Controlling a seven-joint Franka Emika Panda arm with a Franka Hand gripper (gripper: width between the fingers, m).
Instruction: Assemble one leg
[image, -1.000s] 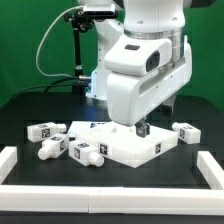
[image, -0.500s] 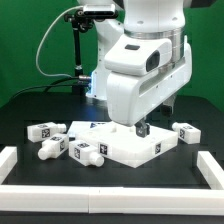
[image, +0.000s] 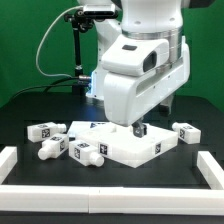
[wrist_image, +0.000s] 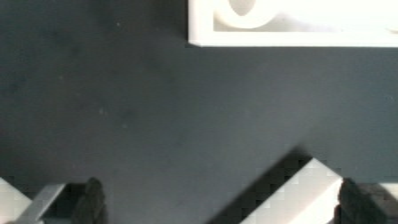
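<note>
- Tool (image: 137, 127) hangs low over the table beside the white panel (image: 118, 143), its fingers (wrist_image: 71, 200) apart with nothing between them.
- One leg (image: 186, 132) lies on the table (image: 25, 110) just beside the panel, on the exterior view's right; other legs (image: 42, 131) lie toward the exterior view's left.
- Step in hand, as I judge it: fetching a leg, since none is gripped yet.
- Next move calls for reaching a leg, setting the fingers across its blocky body and closing squarely.
</note>
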